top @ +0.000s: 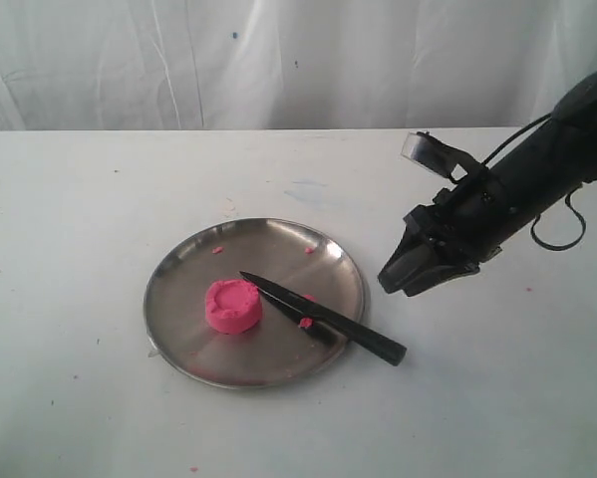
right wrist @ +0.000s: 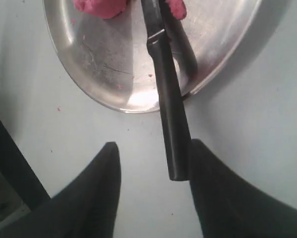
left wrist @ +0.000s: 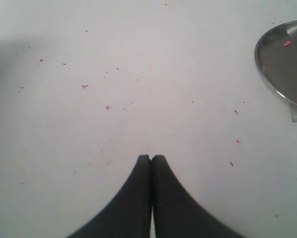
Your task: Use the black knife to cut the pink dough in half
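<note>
The pink dough (top: 233, 306) is one whole puck with a dented top, left of centre on the round steel plate (top: 278, 244). The black knife (top: 323, 316) lies flat, its tip beside the dough and its handle sticking over the plate's rim onto the table. My right gripper (top: 402, 282) hovers open just beyond the handle's end. In the right wrist view the knife (right wrist: 170, 114) runs between the spread fingers of that gripper (right wrist: 153, 146), close to one finger, with the dough (right wrist: 96, 6) at the frame's edge. My left gripper (left wrist: 151, 157) is shut on nothing, over bare table.
Small pink crumbs dot the plate (top: 305, 322) and the white table (left wrist: 84, 86). The plate's rim (left wrist: 267, 74) shows at the edge of the left wrist view. A white curtain hangs behind the table.
</note>
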`<action>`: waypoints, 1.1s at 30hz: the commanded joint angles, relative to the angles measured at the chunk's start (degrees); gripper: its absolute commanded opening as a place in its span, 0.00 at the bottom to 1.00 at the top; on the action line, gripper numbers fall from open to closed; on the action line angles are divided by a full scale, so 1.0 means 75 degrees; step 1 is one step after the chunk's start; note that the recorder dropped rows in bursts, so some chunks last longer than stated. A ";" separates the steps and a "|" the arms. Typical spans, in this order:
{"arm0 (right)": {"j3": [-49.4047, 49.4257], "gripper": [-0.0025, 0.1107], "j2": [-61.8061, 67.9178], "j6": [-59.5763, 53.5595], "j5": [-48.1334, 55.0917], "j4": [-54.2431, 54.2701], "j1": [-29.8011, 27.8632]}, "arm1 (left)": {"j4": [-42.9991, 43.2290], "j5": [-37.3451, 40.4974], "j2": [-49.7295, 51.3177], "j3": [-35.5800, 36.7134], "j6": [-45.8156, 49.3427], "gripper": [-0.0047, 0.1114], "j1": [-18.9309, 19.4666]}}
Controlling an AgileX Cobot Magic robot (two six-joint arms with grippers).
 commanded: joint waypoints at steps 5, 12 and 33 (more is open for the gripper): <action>0.0288 0.55 0.0501 -0.0454 -0.0237 0.0116 -0.0080 | -0.0077 -0.0009 -0.0036 0.0000 -0.0036 0.04 -0.0030; 0.0288 0.55 0.1458 -0.0775 0.0065 0.0843 -0.0080 | -0.0077 -0.0009 -0.0036 0.0000 -0.0036 0.04 -0.0030; 0.0288 0.32 0.1999 -0.1052 0.0065 0.0723 0.0669 | -0.0077 -0.0009 -0.0036 0.0000 -0.0036 0.04 -0.0030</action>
